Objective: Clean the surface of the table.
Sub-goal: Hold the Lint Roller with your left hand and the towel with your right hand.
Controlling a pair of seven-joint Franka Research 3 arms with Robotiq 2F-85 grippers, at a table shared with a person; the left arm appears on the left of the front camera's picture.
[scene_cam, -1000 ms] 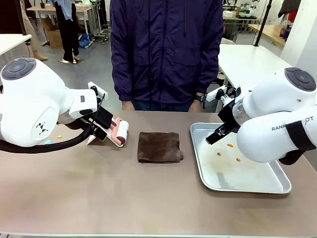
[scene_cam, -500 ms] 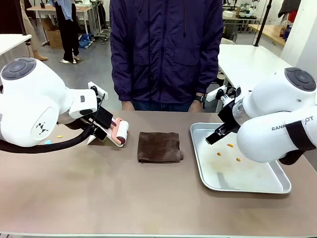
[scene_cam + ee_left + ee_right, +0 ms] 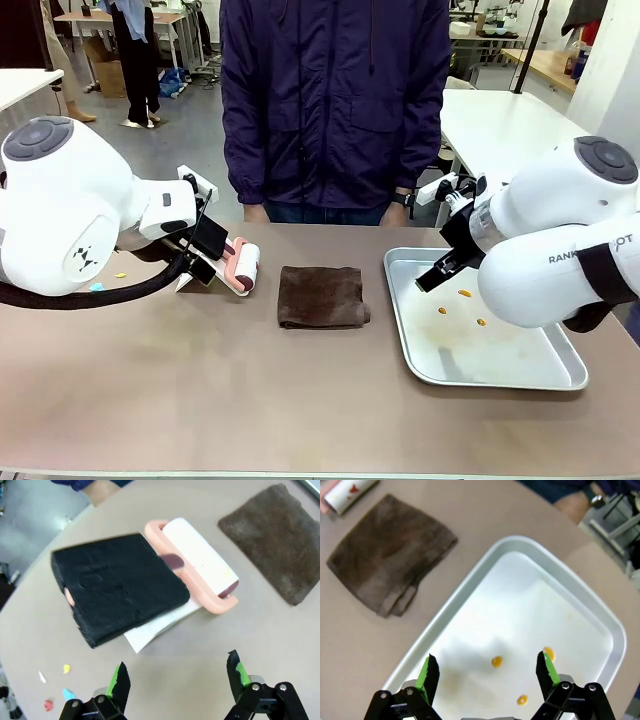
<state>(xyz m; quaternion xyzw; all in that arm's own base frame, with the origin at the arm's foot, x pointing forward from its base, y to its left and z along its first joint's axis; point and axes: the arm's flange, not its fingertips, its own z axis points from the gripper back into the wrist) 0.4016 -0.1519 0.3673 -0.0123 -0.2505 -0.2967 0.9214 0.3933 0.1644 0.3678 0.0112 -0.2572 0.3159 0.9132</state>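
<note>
The left gripper [image 3: 177,669], jaws spread and empty, faces a black rectangular block [image 3: 120,587], and the right gripper [image 3: 486,661], also spread, faces a shiny silver metal tray [image 3: 530,600], both resting on the wide brownish-taupe matte table [image 3: 250,390].

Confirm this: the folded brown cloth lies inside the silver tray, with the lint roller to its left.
Wrong: the front view shows the folded brown cloth on the table beside the silver tray, not inside it. The lint roller is to its left.

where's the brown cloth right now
Front view: the brown cloth lies flat on the table, between the pink lint roller at left and the metal tray at right.
</note>
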